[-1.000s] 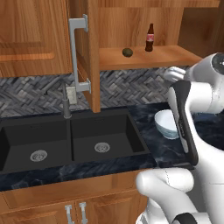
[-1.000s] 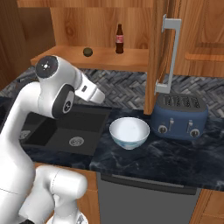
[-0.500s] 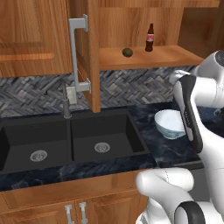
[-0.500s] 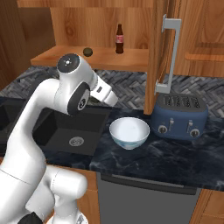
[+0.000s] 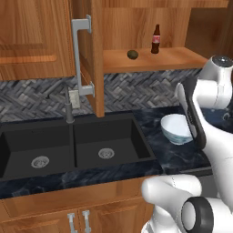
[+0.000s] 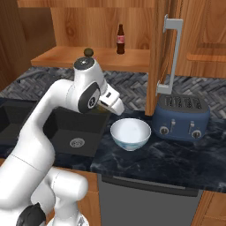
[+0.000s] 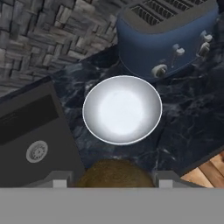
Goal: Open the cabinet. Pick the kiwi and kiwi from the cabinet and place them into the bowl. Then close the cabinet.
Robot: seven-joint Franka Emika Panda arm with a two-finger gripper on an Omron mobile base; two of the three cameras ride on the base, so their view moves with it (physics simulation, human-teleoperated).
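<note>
The cabinet stands open, its right door swung out. One kiwi lies on the cabinet shelf, and the right base view has this kiwi just above the arm's joint. My gripper is shut on the other kiwi, whose brown top sits between the fingertips. My gripper hangs above the counter, left of the bowl and higher than it. The pale bowl holds nothing and lies just ahead of the held kiwi. From the left base view the arm partly hides the bowl.
A cola bottle stands on the shelf right of the kiwi. A blue toaster sits close to the bowl's right. The black double sink and faucet lie to the left. The open left door's bar handle juts over the sink.
The arm has swung away from the cabinet and carried the kiwi down toward the bowl. The shelf kiwi, bottle and bowl have stayed in place.
</note>
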